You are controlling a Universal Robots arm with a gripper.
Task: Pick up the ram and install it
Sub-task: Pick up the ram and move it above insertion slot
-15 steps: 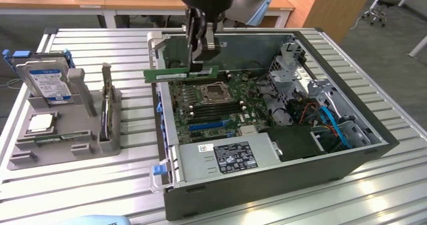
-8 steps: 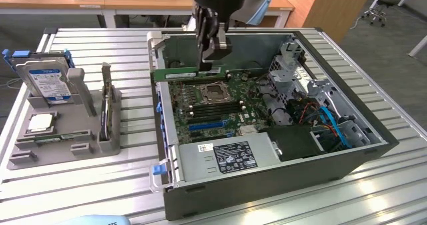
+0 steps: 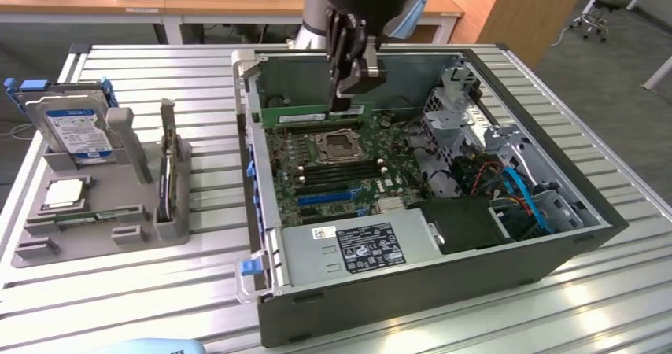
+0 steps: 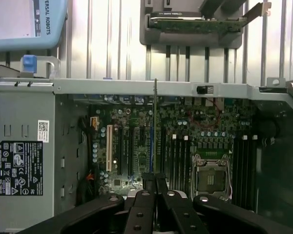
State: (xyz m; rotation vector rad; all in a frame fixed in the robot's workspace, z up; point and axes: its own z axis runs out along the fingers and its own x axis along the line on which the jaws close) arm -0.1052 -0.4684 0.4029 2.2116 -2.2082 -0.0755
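Green ram point(image 4: 155, 122) — one stick — gripped in the pincer point(image 4: 155, 180) above one motherboard point(image 4: 210, 129).

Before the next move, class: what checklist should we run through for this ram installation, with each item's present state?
1. Tool shut on the ram: ok.
2. Computer case open, motherboard exposed: ok.
3. Ram held over the motherboard: ok.
4. Ram lined up with a memory slot: cannot tell.
5. Ram seated in a slot: not ok; it hangs above the board.
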